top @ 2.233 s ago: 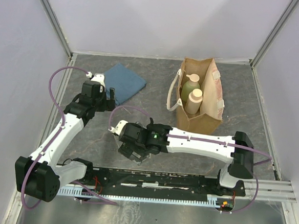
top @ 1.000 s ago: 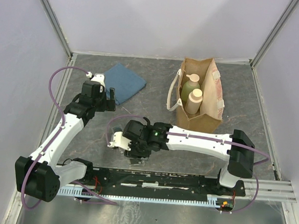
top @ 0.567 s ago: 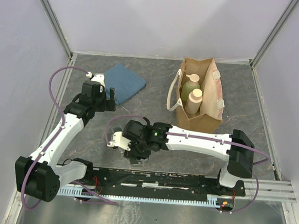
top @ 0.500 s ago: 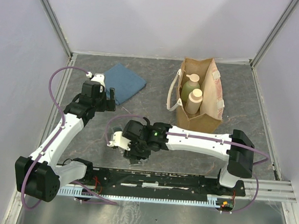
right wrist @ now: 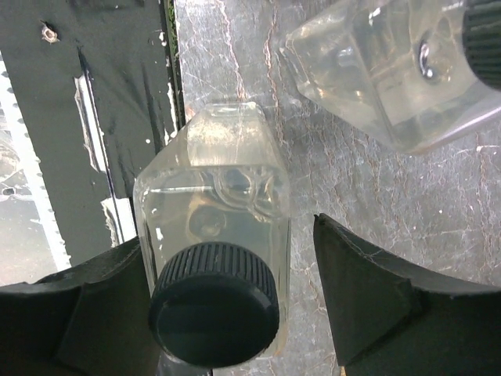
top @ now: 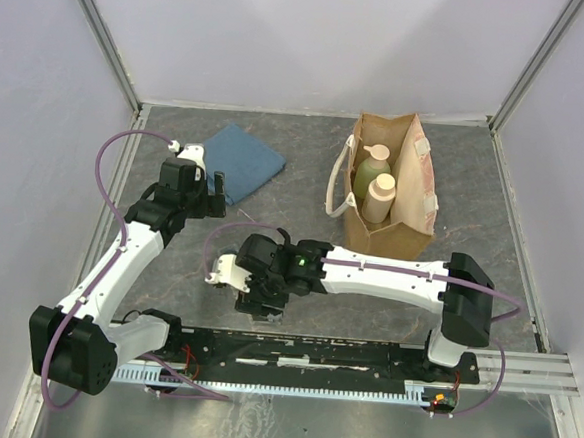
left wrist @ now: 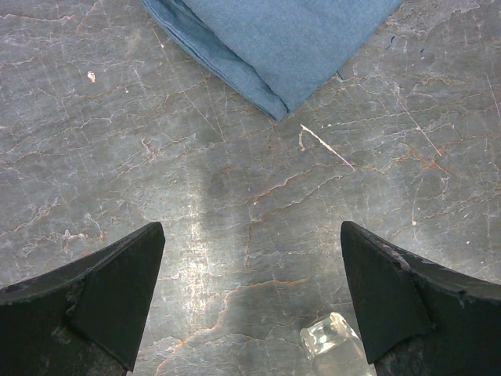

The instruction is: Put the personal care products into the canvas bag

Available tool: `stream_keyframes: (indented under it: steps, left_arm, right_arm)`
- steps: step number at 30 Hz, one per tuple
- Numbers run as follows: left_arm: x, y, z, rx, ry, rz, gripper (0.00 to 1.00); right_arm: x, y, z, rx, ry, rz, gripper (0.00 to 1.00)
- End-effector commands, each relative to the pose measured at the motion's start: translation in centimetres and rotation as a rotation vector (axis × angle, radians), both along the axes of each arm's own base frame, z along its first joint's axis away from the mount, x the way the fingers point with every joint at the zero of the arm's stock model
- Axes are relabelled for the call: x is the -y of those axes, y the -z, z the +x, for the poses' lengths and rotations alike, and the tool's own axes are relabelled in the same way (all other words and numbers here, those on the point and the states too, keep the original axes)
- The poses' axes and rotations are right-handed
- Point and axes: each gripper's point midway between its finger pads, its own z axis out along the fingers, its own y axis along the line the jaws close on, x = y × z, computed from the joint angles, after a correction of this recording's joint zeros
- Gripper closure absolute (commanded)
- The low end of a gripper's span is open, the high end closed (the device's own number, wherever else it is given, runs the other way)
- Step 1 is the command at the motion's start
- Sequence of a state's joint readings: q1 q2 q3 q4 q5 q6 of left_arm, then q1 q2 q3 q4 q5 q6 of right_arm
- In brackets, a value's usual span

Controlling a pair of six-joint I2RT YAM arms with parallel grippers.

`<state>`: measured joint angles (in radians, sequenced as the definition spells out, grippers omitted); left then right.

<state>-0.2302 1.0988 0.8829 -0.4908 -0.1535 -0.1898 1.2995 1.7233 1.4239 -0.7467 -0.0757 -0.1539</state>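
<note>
The canvas bag (top: pixel 413 202) lies at the back right. Inside it are the pale green pump bottle (top: pixel 373 171) and the cream bottle (top: pixel 380 198). In the right wrist view a clear bottle with a dark cap (right wrist: pixel 215 258) stands between the fingers of my right gripper (right wrist: pixel 228 235). It rests against the left finger, and a gap separates it from the right finger (right wrist: pixel 368 290). A second clear bottle (right wrist: pixel 383 70) lies just beyond. My right gripper (top: pixel 261 305) is low near the front rail. My left gripper (left wrist: pixel 250 235) is open above bare table, with a clear bottle's end (left wrist: pixel 333 345) beside its right finger.
A folded blue cloth (top: pixel 241 160) lies at the back left, just beyond my left gripper (top: pixel 216 186). The black front rail (right wrist: pixel 117 117) runs right beside the bottle in my right gripper. Lilac walls close in the table's sides and back.
My right gripper's jaws have closed a little. The right wrist has shifted slightly left. The left arm has not moved.
</note>
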Motion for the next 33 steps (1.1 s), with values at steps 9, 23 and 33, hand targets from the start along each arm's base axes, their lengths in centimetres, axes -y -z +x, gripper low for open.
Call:
stream_keyframes:
  steps: [9, 23, 33]
  left_arm:
    - [0.2, -1.2, 0.8, 0.049, -0.003, -0.027, 0.00]
    - [0.2, -1.2, 0.9, 0.048, -0.003, -0.028, 0.00]
    - [0.4, -1.1, 0.9, 0.044, 0.003, -0.031, 0.00]
  right_arm:
    - [-3.4, -1.3, 0.0, -0.036, -0.011, 0.100, 0.32]
    - [-0.2, -5.9, 3.1, 0.077, 0.173, 0.124, 1.00]
    - [9.7, -24.9, 13.6, 0.380, 0.683, 0.513, 1.00]
